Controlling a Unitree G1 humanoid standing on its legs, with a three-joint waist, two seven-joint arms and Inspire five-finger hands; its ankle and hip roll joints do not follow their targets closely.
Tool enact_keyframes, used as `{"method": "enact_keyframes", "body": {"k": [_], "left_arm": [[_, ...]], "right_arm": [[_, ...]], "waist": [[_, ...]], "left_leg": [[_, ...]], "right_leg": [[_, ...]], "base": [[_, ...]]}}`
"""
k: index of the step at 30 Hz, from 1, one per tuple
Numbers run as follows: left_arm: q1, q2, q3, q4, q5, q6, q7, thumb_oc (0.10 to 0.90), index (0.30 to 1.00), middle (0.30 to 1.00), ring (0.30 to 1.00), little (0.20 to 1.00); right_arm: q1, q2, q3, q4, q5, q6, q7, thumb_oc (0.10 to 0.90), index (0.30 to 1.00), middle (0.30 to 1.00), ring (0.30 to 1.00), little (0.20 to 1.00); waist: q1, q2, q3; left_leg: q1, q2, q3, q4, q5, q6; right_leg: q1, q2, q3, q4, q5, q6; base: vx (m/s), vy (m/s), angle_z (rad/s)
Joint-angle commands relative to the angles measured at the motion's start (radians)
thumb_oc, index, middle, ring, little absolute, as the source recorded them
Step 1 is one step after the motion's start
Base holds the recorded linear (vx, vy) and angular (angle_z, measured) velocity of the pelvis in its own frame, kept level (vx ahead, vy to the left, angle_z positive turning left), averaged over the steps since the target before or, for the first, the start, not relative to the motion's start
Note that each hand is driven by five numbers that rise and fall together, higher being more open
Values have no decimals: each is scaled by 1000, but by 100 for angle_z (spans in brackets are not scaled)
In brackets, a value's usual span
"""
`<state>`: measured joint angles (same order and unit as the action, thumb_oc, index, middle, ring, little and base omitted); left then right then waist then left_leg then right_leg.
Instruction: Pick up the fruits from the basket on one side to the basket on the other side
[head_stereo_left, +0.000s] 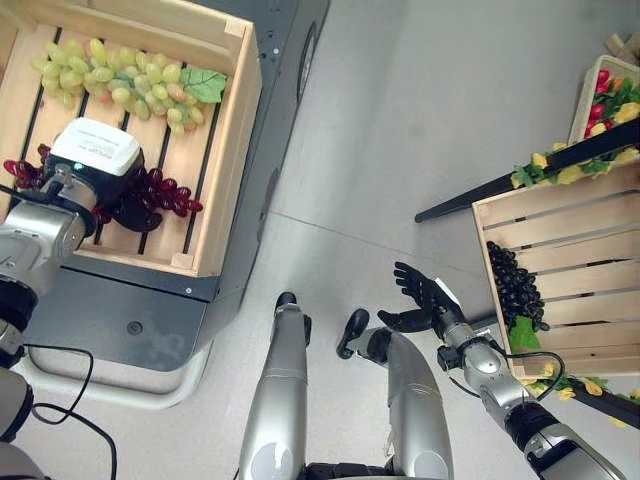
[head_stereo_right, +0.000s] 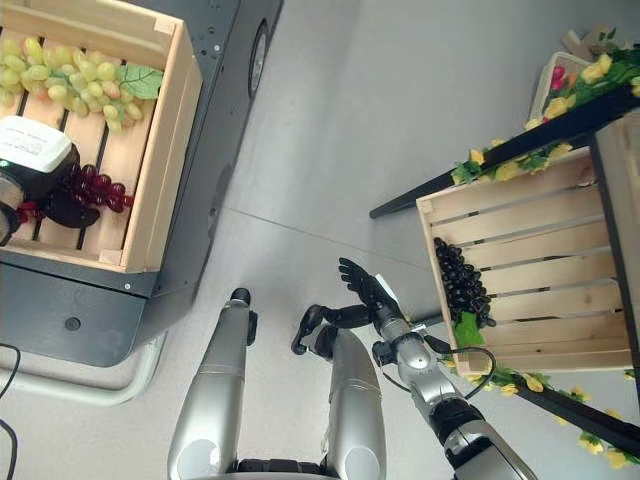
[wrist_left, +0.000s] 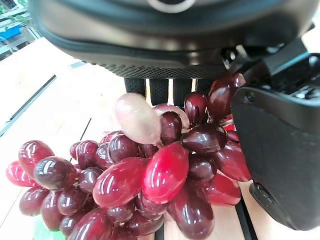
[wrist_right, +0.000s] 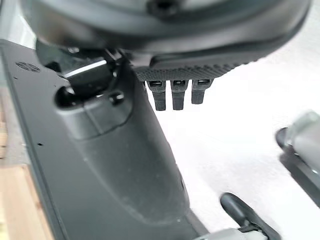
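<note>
Over the slatted wooden crate on the robot's left, seen from the head, the left robot hand rests on the cluster of dark red grapes, a bunch of green grapes beside them, while the right robot hand hangs spread and empty near the second wooden crate holding black grapes. Up close from the left wrist, its thumb presses the red bunch with fingers behind, seemingly closing on it. Gripped by loose berries rather than stem, it may slip when lifted.
</note>
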<state>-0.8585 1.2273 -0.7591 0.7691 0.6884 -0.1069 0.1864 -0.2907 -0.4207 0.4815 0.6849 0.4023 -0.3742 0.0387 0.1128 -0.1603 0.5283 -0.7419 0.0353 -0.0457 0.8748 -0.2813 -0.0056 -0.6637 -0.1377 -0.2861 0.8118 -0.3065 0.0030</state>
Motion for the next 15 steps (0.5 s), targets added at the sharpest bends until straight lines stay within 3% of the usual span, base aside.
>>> {"method": "enact_keyframes", "body": {"k": [1,6,10,15], "left_arm": [[22,23,142,17,-87,17,109,400,300,300,300,300],[119,-1,261,71,-187,-13,192,400,300,300,300,300],[226,-49,427,122,-382,-68,253,400,300,300,300,300],[340,-136,633,136,-604,-141,250,400,300,300,300,300]], "right_arm": [[62,-56,-75,-105,49,-83,-13,800,900,900,900,900],[83,-48,-87,-138,61,-67,-16,800,900,900,900,900],[113,-30,-93,-168,40,-53,-26,800,900,900,900,900],[145,2,-89,-241,-15,-65,-128,800,900,900,900,900]], "waist": [[0,40,-8],[-5,54,-8],[-14,69,-50],[-31,91,-117]], "left_leg": [[164,-54,72,-205,37,89],[291,-56,90,-246,31,91],[384,-56,97,-317,44,86],[494,-69,101,-427,68,82]], "right_leg": [[128,-9,-1,-34,115,33],[238,-16,13,-82,119,39],[310,-16,32,-153,138,48],[404,-10,57,-271,162,60]], "base": [[-23,-17,-3],[-12,-10,-10],[12,-8,-20],[22,-17,-16]]}}
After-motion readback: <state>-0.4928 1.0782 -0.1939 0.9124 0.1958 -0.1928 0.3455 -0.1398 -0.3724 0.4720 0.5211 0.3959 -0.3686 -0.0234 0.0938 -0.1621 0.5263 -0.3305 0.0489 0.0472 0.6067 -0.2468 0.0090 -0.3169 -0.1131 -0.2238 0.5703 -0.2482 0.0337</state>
